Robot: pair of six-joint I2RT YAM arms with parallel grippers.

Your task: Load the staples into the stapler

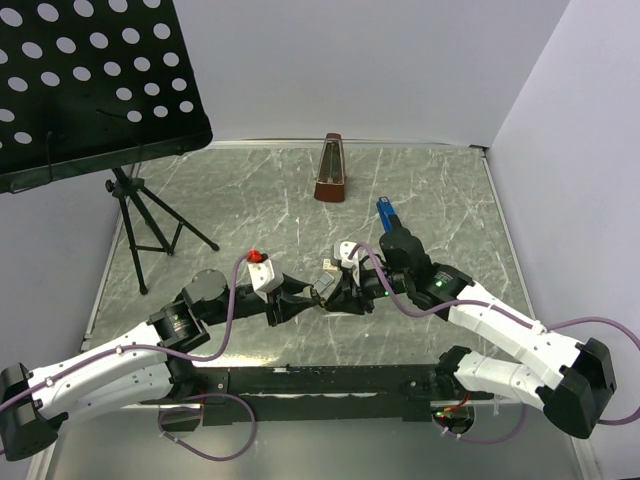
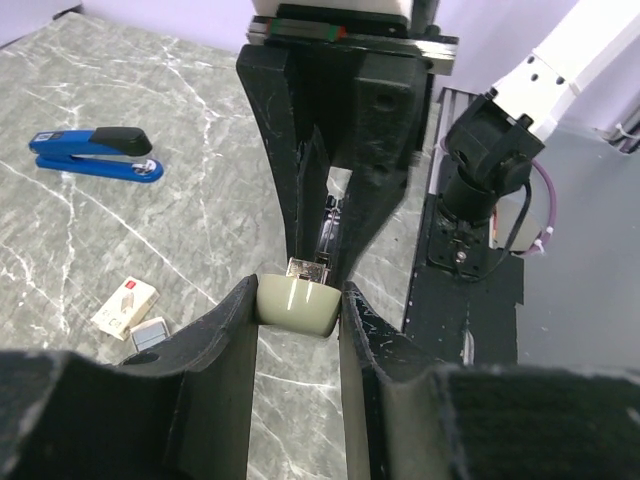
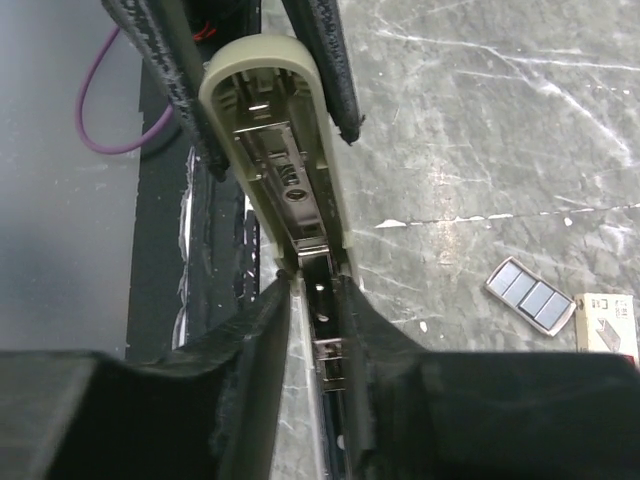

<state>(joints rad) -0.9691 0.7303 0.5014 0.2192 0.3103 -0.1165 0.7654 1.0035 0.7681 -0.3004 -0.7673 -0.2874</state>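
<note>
Stapler [image 3: 285, 150] channel bared, right wrist only

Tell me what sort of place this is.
Likely a robotics lab test bench: a marble-patterned tabletop boxed in by plain white walls, with unrelated props on it, a music stand, a metronome and a blue stapler.

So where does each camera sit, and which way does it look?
Top: above and behind, looking down on the table; both arms show.
Left wrist: behind the left claw, facing the beige stapler; its fingers show.
Right wrist: behind the right claw, facing that stapler's other end; its fingers show.
Wrist views share stapler, staples box.
</note>
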